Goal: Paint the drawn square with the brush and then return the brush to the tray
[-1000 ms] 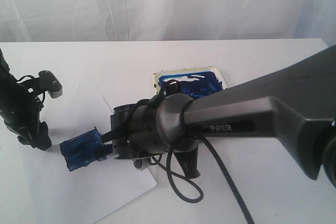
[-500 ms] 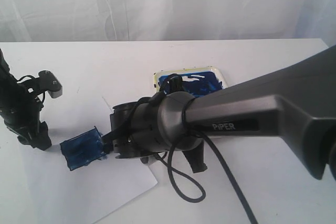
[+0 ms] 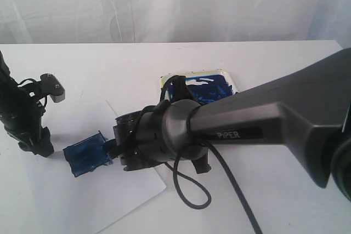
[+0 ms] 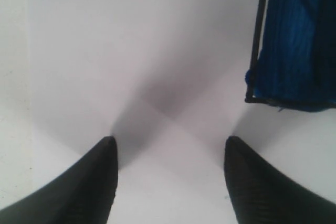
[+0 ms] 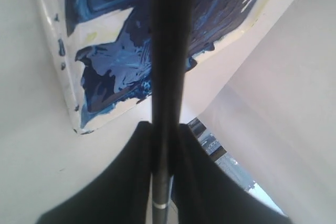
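The drawn square [image 3: 85, 157] lies tilted on the white paper sheet [image 3: 109, 195], its inside streaked dark blue; its corner also shows in the left wrist view [image 4: 294, 40]. My right gripper [image 5: 166, 132] is shut on the brush [image 5: 168, 51], whose black handle runs up between the fingers, silver band low down. In the exterior view the right arm's wrist [image 3: 142, 146] hovers at the square's right edge and hides the brush tip. The tray [image 3: 200, 83], smeared blue, sits behind it. My left gripper [image 4: 169, 148] is open, its fingertips down on the paper left of the square.
The left arm [image 3: 22, 119] stands at the table's left edge. The right arm's grey body [image 3: 263, 124] spans the right half of the exterior view, with a black cable loop [image 3: 192, 195] hanging over the table's front.
The right wrist has shifted slightly up and to the left beside the square. The left arm has not moved.
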`<state>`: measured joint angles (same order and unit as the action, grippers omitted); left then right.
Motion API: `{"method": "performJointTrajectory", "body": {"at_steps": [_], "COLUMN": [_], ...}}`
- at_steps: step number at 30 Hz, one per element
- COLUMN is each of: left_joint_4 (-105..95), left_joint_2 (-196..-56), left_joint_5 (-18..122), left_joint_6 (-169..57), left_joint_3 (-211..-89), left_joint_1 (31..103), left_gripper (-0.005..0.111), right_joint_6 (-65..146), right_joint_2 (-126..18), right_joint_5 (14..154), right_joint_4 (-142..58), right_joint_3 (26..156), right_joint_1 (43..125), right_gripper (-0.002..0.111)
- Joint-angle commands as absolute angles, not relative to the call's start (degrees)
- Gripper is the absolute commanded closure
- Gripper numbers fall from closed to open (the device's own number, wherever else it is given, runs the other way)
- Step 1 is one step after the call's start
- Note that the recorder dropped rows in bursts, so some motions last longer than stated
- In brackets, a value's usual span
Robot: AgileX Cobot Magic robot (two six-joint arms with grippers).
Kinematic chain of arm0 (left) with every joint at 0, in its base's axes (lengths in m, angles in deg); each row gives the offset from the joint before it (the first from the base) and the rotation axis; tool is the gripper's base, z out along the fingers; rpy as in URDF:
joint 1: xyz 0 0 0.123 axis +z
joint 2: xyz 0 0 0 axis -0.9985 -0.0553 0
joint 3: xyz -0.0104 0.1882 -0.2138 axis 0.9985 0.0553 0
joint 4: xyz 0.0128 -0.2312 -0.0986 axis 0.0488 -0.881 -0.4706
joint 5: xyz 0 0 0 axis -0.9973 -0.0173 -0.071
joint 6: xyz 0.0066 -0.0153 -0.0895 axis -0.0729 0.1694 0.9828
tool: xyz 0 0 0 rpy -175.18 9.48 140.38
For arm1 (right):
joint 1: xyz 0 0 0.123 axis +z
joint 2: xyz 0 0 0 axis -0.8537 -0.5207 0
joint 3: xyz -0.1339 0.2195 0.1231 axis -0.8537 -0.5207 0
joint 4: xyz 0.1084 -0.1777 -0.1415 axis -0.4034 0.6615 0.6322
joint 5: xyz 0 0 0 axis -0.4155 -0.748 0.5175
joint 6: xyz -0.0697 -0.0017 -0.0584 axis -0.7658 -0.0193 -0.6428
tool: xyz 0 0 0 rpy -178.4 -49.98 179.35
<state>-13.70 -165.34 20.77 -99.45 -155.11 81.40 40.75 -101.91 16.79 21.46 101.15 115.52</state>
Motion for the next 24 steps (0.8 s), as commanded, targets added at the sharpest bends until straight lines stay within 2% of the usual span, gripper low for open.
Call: {"method": "performJointTrajectory", "body": {"at_steps": [1, 7, 13, 20, 24], "left_joint_4": [-13.5, -13.5, -13.5, -13.5, -13.5], "left_joint_2": [-167.1, -167.1, -167.1, -167.1, -167.1], "left_joint_5": [19.3, 19.3, 19.3, 19.3, 19.3], "left_joint_6": [-99.0, -99.0, -99.0, -99.0, -99.0], "left_joint_3": [-154.1, -154.1, -154.1, -154.1, -154.1], "left_joint_1": [81.5, 81.5, 81.5, 81.5, 81.5], "left_gripper": [0.043, 0.043, 0.043, 0.043, 0.043], "right_joint_6": [41.1, 35.3, 34.1, 50.7, 51.5], "right_joint_2": [-101.8, -101.8, -101.8, -101.8, -101.8], "right_joint_5": [17.8, 14.9, 18.1, 19.4, 16.8], "right_joint_4": [22.3, 20.2, 17.7, 26.0, 26.0], "right_joint_3": [101.0, 101.0, 101.0, 101.0, 101.0], "right_joint_1": [115.2, 115.2, 115.2, 115.2, 115.2], "right_gripper": [0.108, 0.108, 0.108, 0.108, 0.108]}}
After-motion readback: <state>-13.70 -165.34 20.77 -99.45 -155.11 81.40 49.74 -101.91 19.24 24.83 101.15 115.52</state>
